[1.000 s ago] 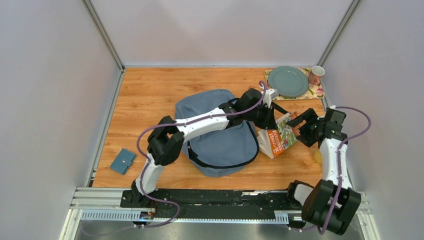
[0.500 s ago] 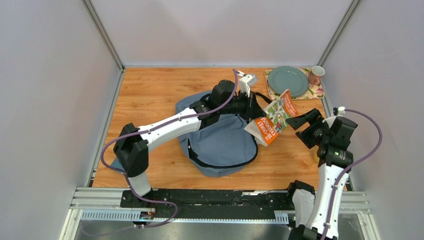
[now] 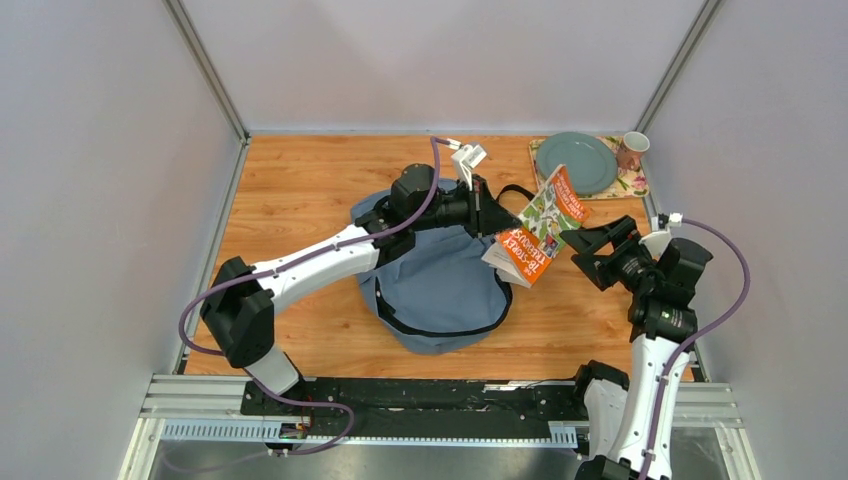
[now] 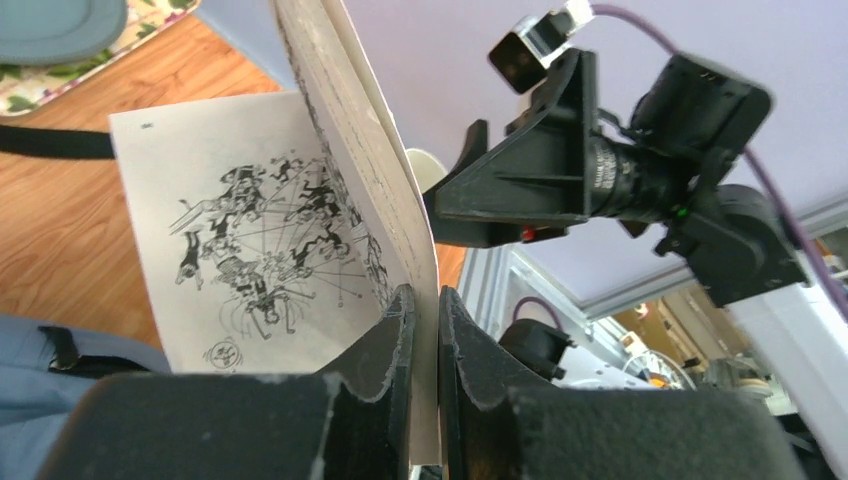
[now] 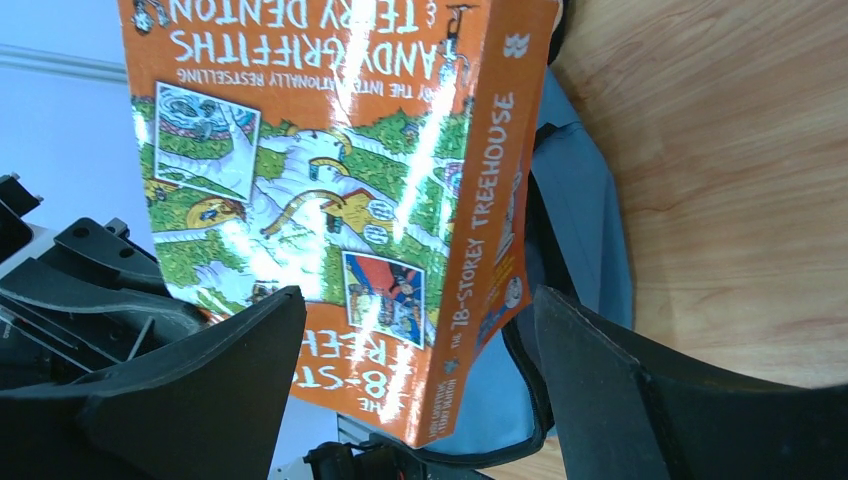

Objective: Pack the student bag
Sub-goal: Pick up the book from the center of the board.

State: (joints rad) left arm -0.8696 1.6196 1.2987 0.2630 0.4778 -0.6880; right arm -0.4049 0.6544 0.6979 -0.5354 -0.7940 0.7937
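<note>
Student bag (image 3: 440, 285) flat on table (image 3: 300, 180), interior hidden. Left gripper (image 4: 422, 300) clamped on book (image 3: 535, 235), aloft just right of bag; right gripper (image 5: 420, 295) spread wide, just beside book.

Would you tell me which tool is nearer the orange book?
Left: the left tool is shut on the book, gripping its pages; the right tool stands open facing its cover, apart.

Overhead from behind, downward; close wrist views on opposite sides of book (image 3: 537, 230)
</note>
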